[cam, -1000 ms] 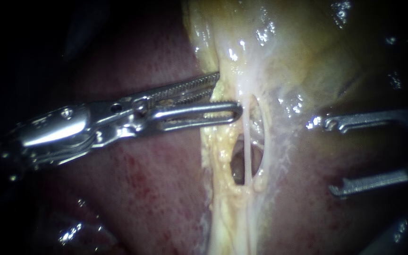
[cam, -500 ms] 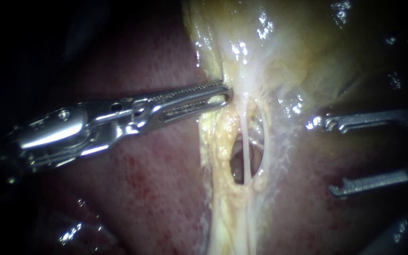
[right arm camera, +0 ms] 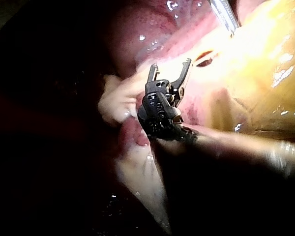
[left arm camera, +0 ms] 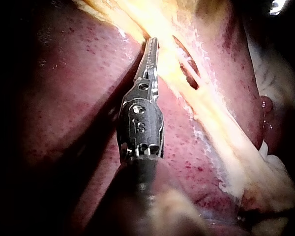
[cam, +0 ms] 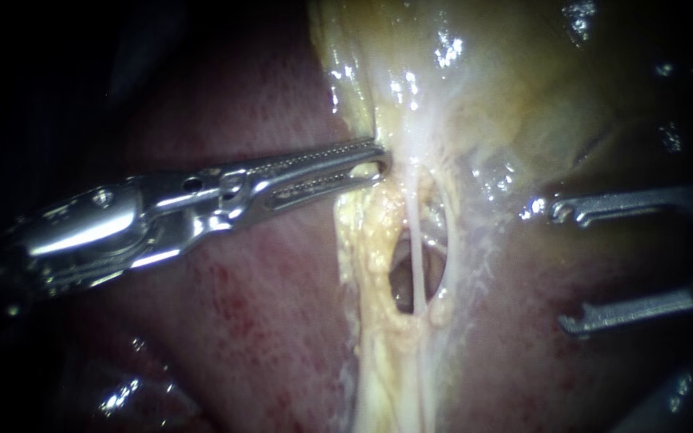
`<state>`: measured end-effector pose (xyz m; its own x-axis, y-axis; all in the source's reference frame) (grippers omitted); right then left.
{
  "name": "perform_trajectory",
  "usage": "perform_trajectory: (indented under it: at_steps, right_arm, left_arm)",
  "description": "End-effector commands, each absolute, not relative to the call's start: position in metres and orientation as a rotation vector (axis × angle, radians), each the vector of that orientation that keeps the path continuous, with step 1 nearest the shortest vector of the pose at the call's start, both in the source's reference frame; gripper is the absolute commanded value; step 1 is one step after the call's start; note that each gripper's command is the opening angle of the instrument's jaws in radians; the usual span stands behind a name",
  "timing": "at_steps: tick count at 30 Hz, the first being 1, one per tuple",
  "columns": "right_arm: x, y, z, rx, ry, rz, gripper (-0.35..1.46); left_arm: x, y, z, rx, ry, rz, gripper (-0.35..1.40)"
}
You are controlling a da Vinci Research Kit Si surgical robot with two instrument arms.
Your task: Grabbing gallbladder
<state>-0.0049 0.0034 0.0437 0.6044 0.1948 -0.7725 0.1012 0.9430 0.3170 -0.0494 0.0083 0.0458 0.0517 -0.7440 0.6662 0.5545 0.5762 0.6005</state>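
Yellow, glistening gallbladder (cam: 523,96), pale stringy edge

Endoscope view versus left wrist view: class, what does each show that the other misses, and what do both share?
Endoscope only: the right instrument, jaws open, holding nothing. Left wrist only: whitish tissue beyond the liver. Both: the left instrument, jaws shut on the gallbladder edge, beside a small opening crossed by a thin strand.
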Motion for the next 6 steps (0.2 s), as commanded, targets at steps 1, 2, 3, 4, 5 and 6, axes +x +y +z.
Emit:
perform_trajectory:
  at_steps: [1,2,3,4,5,6]
  right_arm:
    - [-0.0049,0.0034,0.0437,0.347,0.925,0.055,0.55]
    - [-0.0049,0.0034,0.0437,0.347,0.925,0.055,0.55]
    - [-0.0049,0.0034,0.0437,0.347,0.925,0.056,0.55]
    - [-0.0049,0.0034,0.0437,0.347,0.925,0.056,0.55]
    - [-0.0049,0.0034,0.0437,0.347,0.925,0.056,0.55]
    - [-0.0049,0.0034,0.0437,0.347,0.925,0.055,0.55]
  left_arm:
    - [-0.0494,0.0083,0.0458,0.202,-1.150,-0.997,-0.35]
    - [-0.0493,0.0083,0.0458,0.202,-1.150,-0.997,-0.35]
    - [-0.0494,0.0083,0.0458,0.201,-1.150,-0.997,-0.35]
    - [-0.0494,0.0083,0.0458,0.201,-1.150,-0.997,-0.35]
    - [-0.0494,0.0083,0.0458,0.201,-1.150,-0.997,-0.35]
    - [-0.0494,0.0083,0.0458,0.201,-1.150,-0.997,-0.35]
